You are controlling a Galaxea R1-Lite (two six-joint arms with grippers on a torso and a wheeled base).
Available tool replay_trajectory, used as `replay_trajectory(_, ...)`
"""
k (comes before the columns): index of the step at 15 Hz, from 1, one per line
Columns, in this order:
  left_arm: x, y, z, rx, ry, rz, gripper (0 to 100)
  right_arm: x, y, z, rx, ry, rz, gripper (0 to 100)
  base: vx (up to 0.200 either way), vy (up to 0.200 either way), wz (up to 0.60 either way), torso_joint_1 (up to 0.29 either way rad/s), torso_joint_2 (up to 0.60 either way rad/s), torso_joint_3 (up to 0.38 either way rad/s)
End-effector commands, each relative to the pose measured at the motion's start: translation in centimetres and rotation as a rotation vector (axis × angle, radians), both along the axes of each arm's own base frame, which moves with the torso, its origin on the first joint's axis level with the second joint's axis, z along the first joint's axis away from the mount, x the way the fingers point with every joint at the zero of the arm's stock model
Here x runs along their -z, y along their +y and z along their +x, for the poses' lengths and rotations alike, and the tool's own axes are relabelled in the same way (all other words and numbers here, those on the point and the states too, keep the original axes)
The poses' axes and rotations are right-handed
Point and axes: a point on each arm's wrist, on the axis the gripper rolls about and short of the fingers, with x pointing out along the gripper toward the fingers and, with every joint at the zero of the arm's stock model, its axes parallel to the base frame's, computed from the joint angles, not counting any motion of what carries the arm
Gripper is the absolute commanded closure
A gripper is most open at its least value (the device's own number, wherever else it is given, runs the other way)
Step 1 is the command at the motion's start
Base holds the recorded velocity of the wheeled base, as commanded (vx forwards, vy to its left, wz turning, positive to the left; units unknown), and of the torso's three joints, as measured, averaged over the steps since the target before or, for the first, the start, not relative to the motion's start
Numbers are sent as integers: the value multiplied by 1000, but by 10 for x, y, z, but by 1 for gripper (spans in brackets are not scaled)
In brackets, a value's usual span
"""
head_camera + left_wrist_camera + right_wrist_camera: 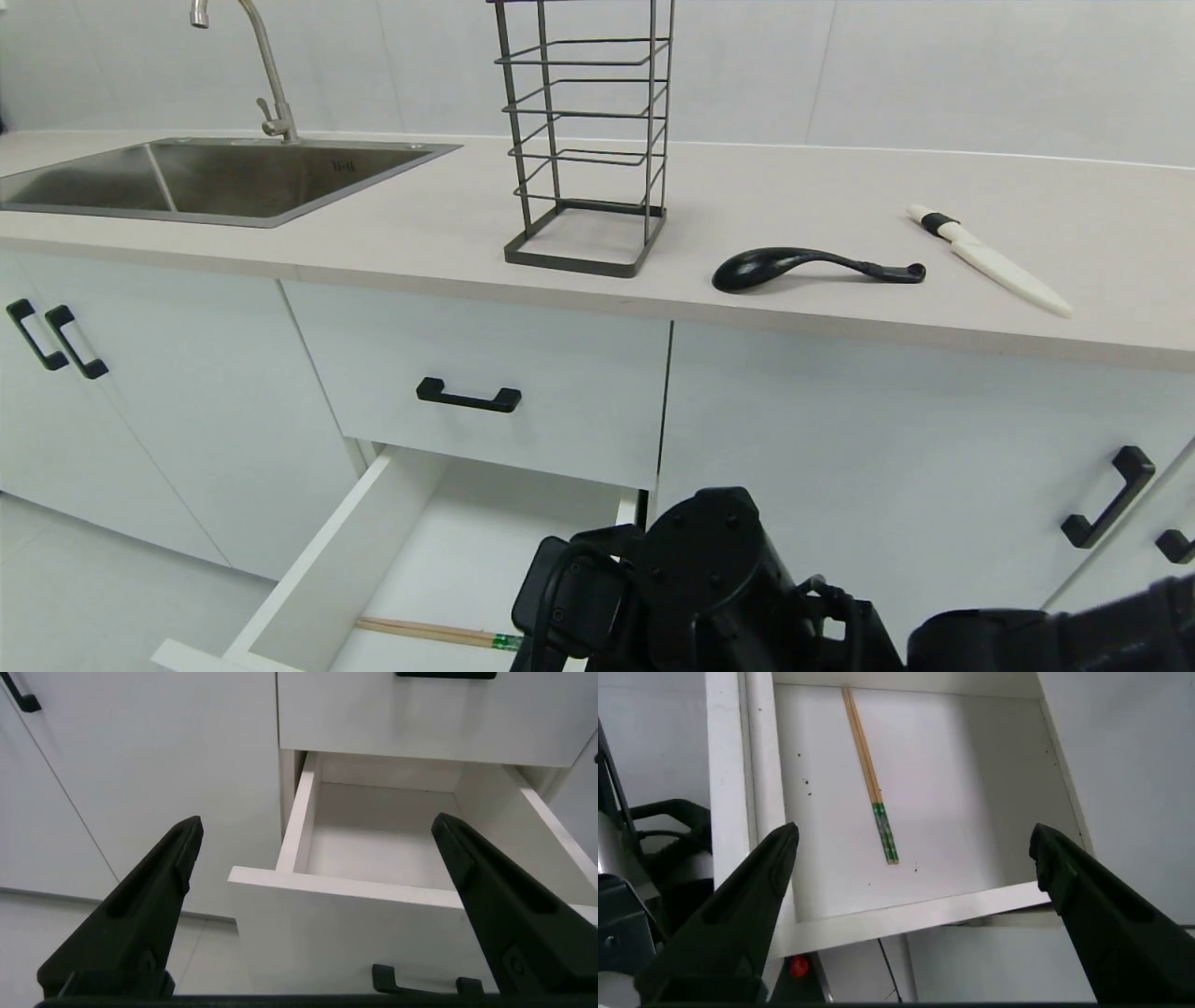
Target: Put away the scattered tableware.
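Note:
A black spoon (803, 266) and a white knife (990, 261) with a black band lie on the counter's right half. Below the counter a white drawer (317, 560) stands pulled out, with a pair of wooden chopsticks (439, 634) on its floor. My right gripper (915, 915) hangs open above the drawer (757, 812), holding nothing, and the green-tipped chopsticks (873, 784) lie beneath it. My left gripper (318, 915) is open and empty in front of the drawer's front panel (346, 924), just above its black handle (420, 978).
A tall dark wire rack (588, 140) stands mid-counter. A steel sink (215, 177) with a faucet (261, 65) is at the left. White cabinet doors with black handles (1111, 495) flank the drawer; a shut drawer (467, 397) sits above it.

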Motion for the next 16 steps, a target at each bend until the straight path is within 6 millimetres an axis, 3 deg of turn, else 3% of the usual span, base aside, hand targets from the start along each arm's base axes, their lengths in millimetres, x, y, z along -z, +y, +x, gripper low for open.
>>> replay_trajectory(1,0,0,0,0,1,1,0,-6,-8,-4,0,-6,7,0,0,0,0,61,-66,-17)
replay_trajectory(6,0,0,0,0,1,-1,0,-10,-15,-11,-12,-6,12,0,0,0,0,218,-115,-105)
replay_trajectory(16,0,0,0,0,1,1,0,-4,-21,-15,-11,9,-13,0,0,0,0,193,-529,-203)
